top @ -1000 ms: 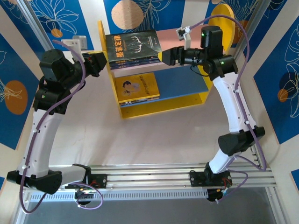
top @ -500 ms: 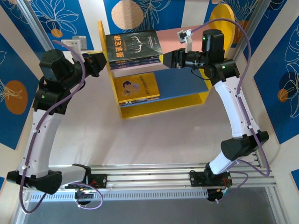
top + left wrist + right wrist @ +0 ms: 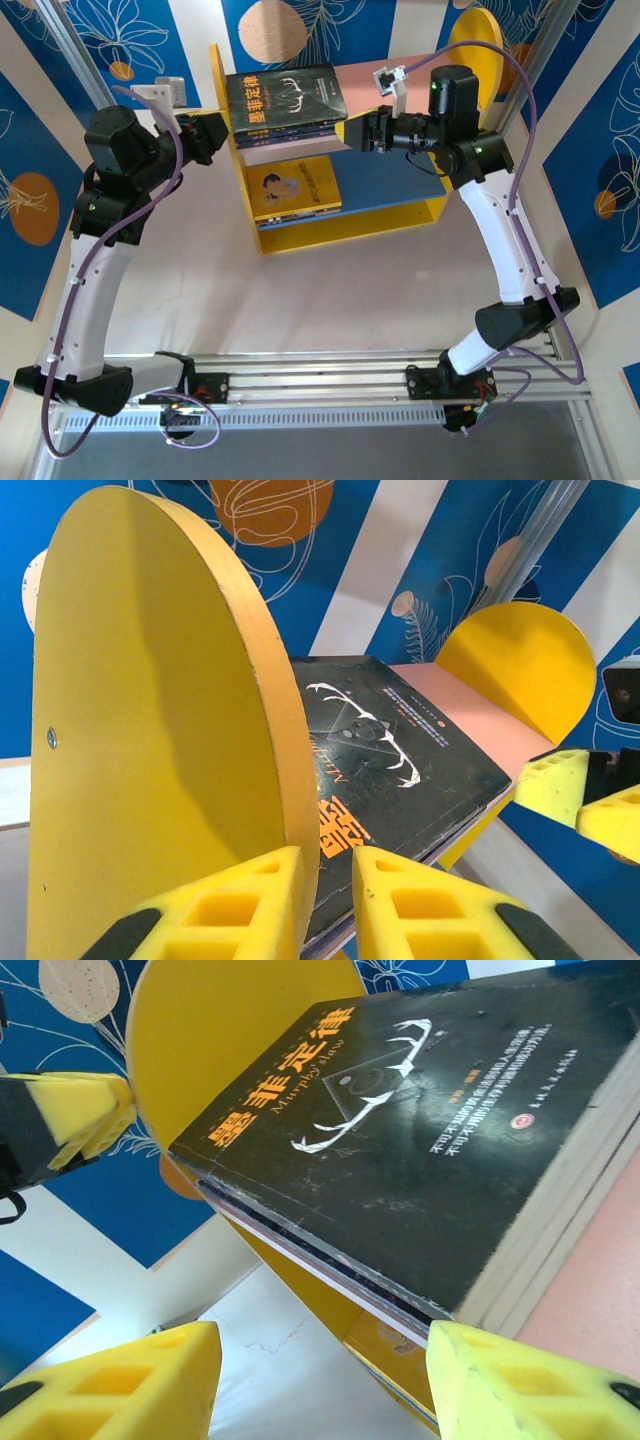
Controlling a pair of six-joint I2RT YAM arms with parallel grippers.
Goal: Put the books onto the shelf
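Placing looks near its end: yellow book (image 3: 296,187) lies flat on blue lower board (image 3: 390,175) of shelf (image 3: 350,222). Behind it, stack topped by antler book (image 3: 285,95) rests on pink upper board (image 3: 360,75). Right gripper (image 3: 358,132) is partly open and empty, stack corner just ahead. Left gripper (image 3: 325,865) has jaws nearly together by rounded side panel (image 3: 150,730); whether it pinches panel, cannot tell. Next you should nudge stack squarely inward. Cover reads "墨菲定律", "Murphy's law".

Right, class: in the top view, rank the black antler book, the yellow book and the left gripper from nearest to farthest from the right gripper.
1. Black antler book, on the pink board, just left of the right gripper.
2. Yellow book, on the blue board, below-left.
3. Left gripper, at the shelf's far left side.
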